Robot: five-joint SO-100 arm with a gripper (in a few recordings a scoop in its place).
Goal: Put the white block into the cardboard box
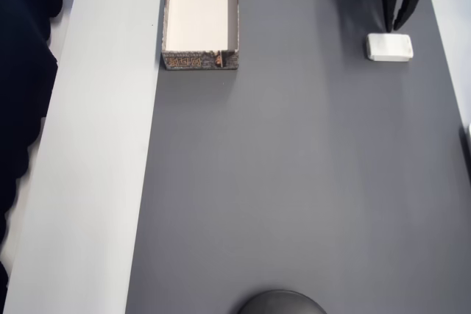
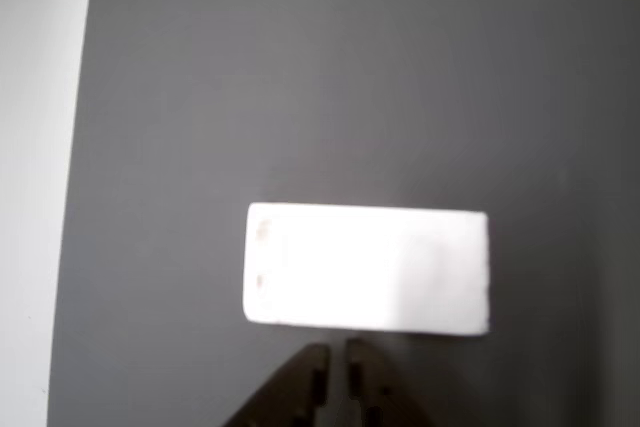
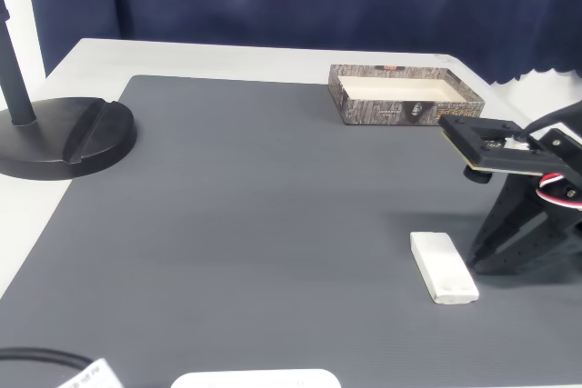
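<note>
The white block (image 1: 389,47) lies flat on the dark grey mat (image 1: 294,182), near the mat's right edge in the overhead view and well apart from the cardboard box (image 1: 200,58). Its long axis runs left to right in the overhead view and in the wrist view (image 2: 366,268), parallel to the short printed wall of the box. In the fixed view the block (image 3: 443,266) sits at the near right of the mat, its long axis running from far left to near right, and the box (image 3: 405,102) stands at the far side of the mat with its cream inside facing up. The box holds nothing and its long axis runs at right angles to that of the block. The gripper (image 1: 395,23) stands just beside one long side of the block, tips pointed down toward the mat. In the wrist view the gripper (image 2: 332,367) shows its two dark fingers (image 2: 305,382) nearly pressed together, with only a thin slit between them, and nothing held. The tips come close to the block's near long edge, about at its middle; contact cannot be told. A black round stand base (image 3: 64,138) rests at the left of the mat in the fixed view.
</note>
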